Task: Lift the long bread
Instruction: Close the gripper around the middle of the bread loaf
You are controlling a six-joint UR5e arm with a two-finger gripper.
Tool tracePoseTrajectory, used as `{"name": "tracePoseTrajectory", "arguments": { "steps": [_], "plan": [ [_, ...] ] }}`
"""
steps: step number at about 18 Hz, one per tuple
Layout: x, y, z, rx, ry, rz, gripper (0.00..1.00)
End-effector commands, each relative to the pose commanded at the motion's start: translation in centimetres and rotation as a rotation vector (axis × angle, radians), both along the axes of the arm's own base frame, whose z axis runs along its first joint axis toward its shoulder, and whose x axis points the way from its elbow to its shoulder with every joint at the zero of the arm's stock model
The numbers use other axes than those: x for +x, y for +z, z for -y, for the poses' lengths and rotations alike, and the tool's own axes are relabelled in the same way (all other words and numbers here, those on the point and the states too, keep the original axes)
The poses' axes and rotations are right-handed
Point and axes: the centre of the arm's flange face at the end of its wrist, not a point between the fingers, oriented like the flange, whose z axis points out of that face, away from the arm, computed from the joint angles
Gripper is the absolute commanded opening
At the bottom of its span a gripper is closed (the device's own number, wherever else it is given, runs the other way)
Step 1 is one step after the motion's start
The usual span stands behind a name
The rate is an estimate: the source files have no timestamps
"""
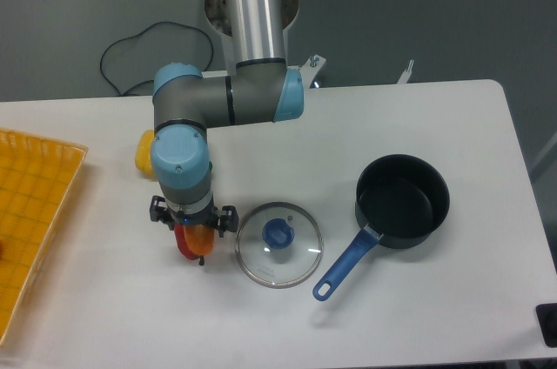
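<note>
Gripper (198,245) is pointing straight down over the bench (418,317), and the arm's round wrist is hiding most of it from where I am standing. An orange bit is peeking out under it, and that is looking like one end of the long bread (199,243). The gripper is wide open, and it is not holding anything.

A red pepper (184,242) is sitting right against the bread at its 9 o'clock side. The gripper is not pinching either, or pushing the pepper away.

Only an end of the bread is showing, so a grab there might be letting the long toy tip and slide out.

A glass lid (279,244) is lying just beside, at 3 o'clock, and a swinging bread could be bumping it. A yellow pepper (144,153) is sitting at 11 o'clock.
</note>
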Motion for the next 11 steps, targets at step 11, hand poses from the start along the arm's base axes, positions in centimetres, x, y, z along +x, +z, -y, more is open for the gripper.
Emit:
{"name": "tracePoseTrajectory", "arguments": {
  "steps": [11],
  "plan": [
    [-0.11,0.06,0.02,-0.005,-0.003,-0.010,0.69]
  ]
}}
